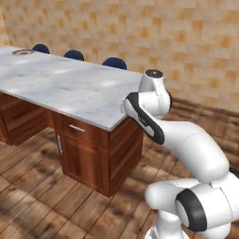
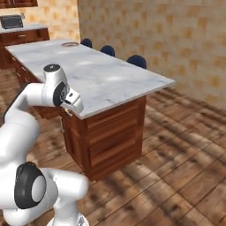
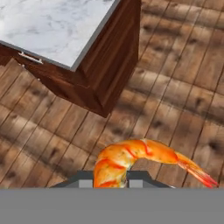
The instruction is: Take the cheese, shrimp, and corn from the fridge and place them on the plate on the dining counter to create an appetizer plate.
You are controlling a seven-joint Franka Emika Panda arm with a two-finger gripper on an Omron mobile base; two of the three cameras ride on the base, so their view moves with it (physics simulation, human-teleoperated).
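An orange-pink shrimp [image 3: 131,155] fills the lower middle of the hand view, curved, with its tail pointing right. My gripper [image 3: 111,179] is shut on it, and the two dark finger tips show on either side of its body. The hand hangs above the wood floor, just off the corner of the dining counter [image 1: 70,86] [image 2: 101,75] [image 3: 52,26]. The plate [image 1: 23,52] [image 2: 69,44] lies at the counter's far end, well away from the hand. The cheese, the corn and the fridge are out of view.
Three blue stools [image 1: 114,63] [image 2: 137,61] stand along the counter's far side against the tiled wall. The island's brown base has drawer handles [image 1: 76,127]. A wall counter with a dark appliance [image 2: 12,21] sits far back left. Wood floor [image 2: 185,145] spreads to the right.
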